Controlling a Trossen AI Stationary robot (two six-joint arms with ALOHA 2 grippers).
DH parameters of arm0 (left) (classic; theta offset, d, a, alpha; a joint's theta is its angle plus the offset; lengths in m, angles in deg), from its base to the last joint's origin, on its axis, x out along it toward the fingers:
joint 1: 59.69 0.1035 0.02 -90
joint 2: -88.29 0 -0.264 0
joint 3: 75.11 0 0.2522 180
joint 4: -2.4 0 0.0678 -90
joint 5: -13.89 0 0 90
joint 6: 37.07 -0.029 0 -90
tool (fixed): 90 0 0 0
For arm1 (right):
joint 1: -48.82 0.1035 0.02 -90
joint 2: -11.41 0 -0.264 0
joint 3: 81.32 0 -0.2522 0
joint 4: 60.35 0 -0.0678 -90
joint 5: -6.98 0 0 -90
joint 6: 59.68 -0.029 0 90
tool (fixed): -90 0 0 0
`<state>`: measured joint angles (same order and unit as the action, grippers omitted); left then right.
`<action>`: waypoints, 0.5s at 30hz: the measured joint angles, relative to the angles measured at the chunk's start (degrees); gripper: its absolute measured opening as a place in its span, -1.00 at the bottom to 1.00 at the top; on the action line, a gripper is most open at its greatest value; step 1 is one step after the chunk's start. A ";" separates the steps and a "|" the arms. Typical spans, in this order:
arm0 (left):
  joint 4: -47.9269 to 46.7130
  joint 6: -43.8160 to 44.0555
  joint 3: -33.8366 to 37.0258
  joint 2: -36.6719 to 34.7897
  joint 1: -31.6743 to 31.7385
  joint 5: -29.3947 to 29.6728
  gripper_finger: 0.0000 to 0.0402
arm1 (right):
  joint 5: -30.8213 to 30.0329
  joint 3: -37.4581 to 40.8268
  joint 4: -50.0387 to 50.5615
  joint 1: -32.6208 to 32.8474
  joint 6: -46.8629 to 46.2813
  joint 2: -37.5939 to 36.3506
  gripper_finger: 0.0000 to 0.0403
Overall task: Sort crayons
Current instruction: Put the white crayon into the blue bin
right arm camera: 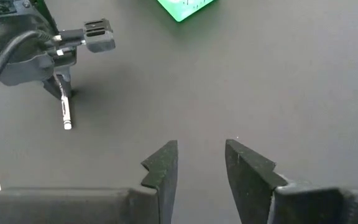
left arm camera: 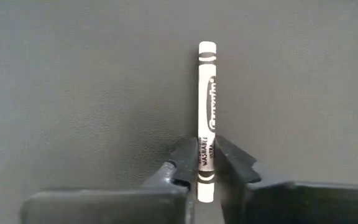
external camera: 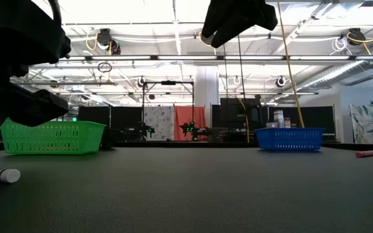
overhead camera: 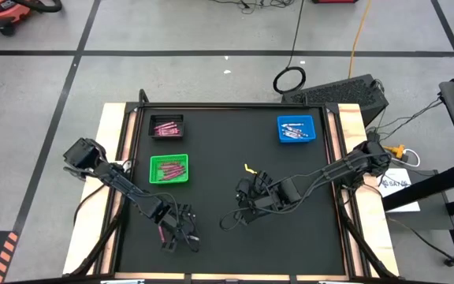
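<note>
A white crayon lies flat on the black mat near the table's near left corner; it also shows in the right wrist view and in the low view. My left gripper stands over it, shut on it. My right gripper hangs open above the middle of the table with nothing between its fingers. Pink crayons fill a black tray, reddish ones a green tray, white ones a blue tray. My left gripper pinches the white crayon between its two fingertips, on the wrapped shaft close to one end. The fingers come from above, slanting down, and lie across the crayon. The crayon rests full length on the mat.
A small yellow bit is on my right arm, by its gripper. A single pink crayon lies on the mat at the right in the low view. The three trays stand along the far half of the table.
</note>
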<state>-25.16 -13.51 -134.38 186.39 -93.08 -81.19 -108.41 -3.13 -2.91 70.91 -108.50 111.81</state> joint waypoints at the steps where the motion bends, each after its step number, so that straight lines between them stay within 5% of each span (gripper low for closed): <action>1: -0.07 -0.23 0.04 0.00 0.00 -0.06 -0.86 | -0.02 0.00 0.00 0.00 0.00 0.00 -0.41; 15: -1.09 -7.21 0.38 -2.58 0.04 -0.41 -0.95 | 1.33 0.00 -0.07 0.02 1.79 0.00 -0.41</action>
<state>-26.25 -20.72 -134.00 183.82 -93.04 -81.59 -107.08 -3.13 -2.98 70.93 -106.70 111.81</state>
